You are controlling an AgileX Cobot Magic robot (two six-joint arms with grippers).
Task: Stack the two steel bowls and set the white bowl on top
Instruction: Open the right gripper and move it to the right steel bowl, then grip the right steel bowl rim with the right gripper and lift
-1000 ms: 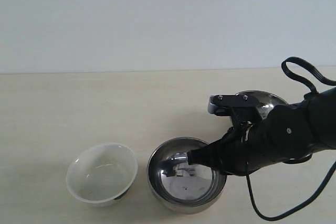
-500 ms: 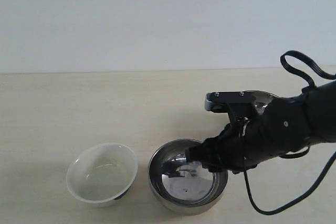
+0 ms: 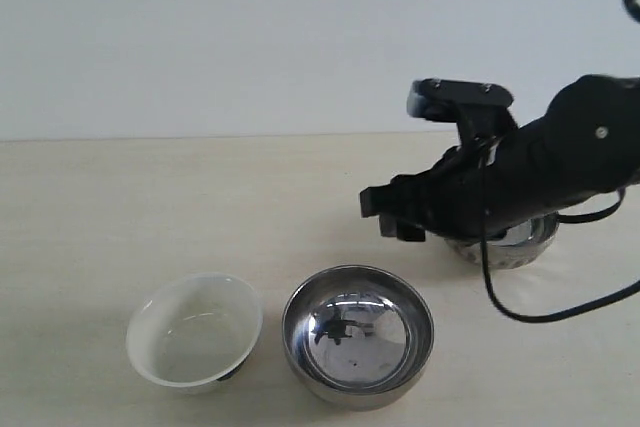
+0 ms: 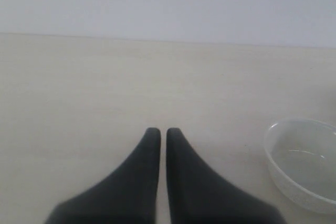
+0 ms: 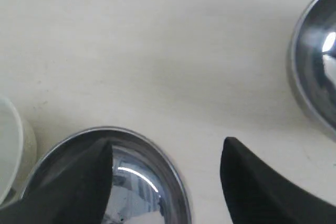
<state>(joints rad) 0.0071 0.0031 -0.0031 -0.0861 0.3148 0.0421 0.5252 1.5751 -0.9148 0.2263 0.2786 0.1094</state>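
The white bowl (image 3: 195, 344) sits upright at the front left; it also shows in the left wrist view (image 4: 304, 166) and at the edge of the right wrist view (image 5: 9, 145). Beside it on its right stands the smooth steel bowl (image 3: 357, 349) (image 5: 147, 187), empty. The other steel bowl (image 3: 505, 245) (image 5: 315, 66), with a ribbed band, stands further back on the right, mostly hidden behind the right arm. My right gripper (image 3: 390, 215) (image 5: 168, 145) hangs open above the smooth bowl's far rim, holding nothing. My left gripper (image 4: 159, 132) is shut and empty over bare table, out of the exterior view.
The pale wooden table (image 3: 150, 217) runs back to a plain white wall. A black cable (image 3: 520, 312) loops down from the right arm, clear of the table, at the right of the smooth steel bowl.
My right gripper has lifted out of the smooth steel bowl, where one finger reached inside the rim, and moved up and back. The bowl stays in place.
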